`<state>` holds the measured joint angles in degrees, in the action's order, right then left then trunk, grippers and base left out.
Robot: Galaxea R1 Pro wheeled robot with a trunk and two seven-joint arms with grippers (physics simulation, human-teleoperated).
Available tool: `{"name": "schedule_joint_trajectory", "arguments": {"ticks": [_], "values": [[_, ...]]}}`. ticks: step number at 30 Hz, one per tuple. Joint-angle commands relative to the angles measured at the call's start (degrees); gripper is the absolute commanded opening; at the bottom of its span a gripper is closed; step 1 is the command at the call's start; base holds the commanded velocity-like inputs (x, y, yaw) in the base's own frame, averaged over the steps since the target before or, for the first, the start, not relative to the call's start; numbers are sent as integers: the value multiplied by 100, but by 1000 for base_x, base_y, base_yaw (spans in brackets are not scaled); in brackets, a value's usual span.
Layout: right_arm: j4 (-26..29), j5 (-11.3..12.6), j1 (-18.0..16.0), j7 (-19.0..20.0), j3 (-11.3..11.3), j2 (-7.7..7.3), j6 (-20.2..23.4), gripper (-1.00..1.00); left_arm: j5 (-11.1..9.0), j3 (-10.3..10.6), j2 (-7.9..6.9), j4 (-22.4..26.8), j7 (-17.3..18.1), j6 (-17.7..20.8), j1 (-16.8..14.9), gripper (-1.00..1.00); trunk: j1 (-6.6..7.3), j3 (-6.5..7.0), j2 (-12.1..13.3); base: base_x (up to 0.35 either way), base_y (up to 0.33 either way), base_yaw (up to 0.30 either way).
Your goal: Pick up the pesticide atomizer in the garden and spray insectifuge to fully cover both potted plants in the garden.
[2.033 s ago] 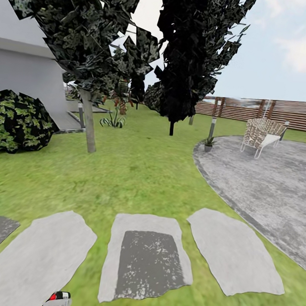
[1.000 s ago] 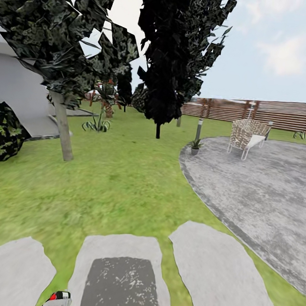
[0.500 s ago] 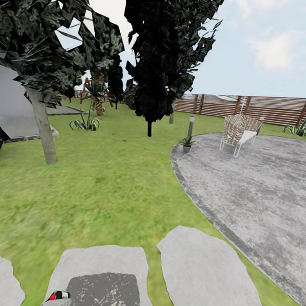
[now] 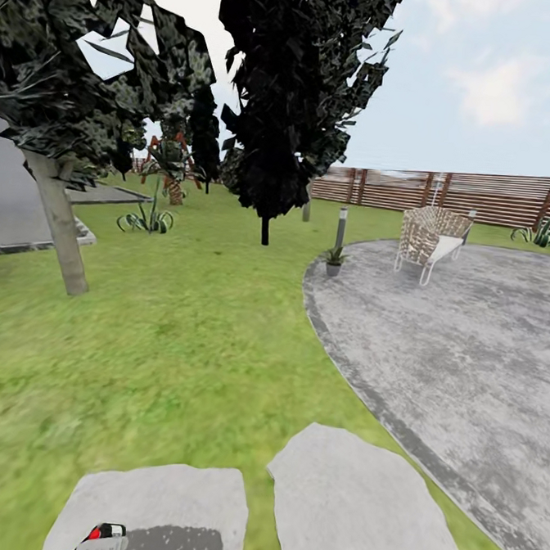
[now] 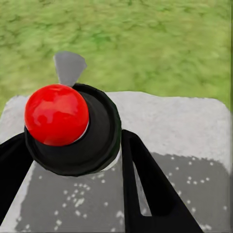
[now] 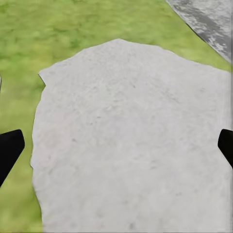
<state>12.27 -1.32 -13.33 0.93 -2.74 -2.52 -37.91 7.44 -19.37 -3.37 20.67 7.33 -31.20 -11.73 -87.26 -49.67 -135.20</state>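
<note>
The pesticide atomizer (image 5: 68,128) is sitting clamped between the two black fingers (image 5: 150,194) of the left hand (image 5: 73,160): in the left wrist view its dark round body is filling the gap between them, with the glossy red ball on top. In the head view the pesticide atomizer (image 4: 103,534) is showing at about 7 o'clock, at the frame's lower edge, its red spot above a pale band of the left hand (image 4: 100,547).

Under that hand a grey stepping stone (image 5: 174,131) is lying, with a darker patch on it, and green lawn (image 5: 145,43) is spreading beyond it.

The right hand (image 6: 116,145) is standing with its fingers wide apart and nothing between them, one black fingertip (image 6: 8,148) at each side edge of the right wrist view. Beneath it another pale stepping stone (image 6: 131,136) is lying, lawn beside it.

Further out in the head view, at about 1 o'clock, one potted plant (image 4: 334,260) in a small grey pot is standing at the edge of the round paved patch (image 4: 466,354), just beside a short lamp post (image 4: 342,225). A wicker seat (image 4: 429,237) is standing on the paving farther toward 2 o'clock, with the brown slatted fence (image 4: 477,195) behind it. Dark trees (image 4: 287,95) are rising at 11 to 12 o'clock.
</note>
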Motion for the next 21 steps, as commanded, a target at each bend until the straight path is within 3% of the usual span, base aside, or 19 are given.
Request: {"name": "schedule_joint_trajectory", "arguments": {"ticks": [1, 21], "values": [[-5, 0, -3, -5, -25, -3, -14, 100, 56, -49, 4, -2, 25, -19, -5, -100, -2, -6, -2, 302, -165, 0], [-5, -2, -3, -5, -25, -3, -14, 100, 55, -58, 4, -2, 25, -20, -5, -100, -2, -6, -2, 302, -165, 0]]}}
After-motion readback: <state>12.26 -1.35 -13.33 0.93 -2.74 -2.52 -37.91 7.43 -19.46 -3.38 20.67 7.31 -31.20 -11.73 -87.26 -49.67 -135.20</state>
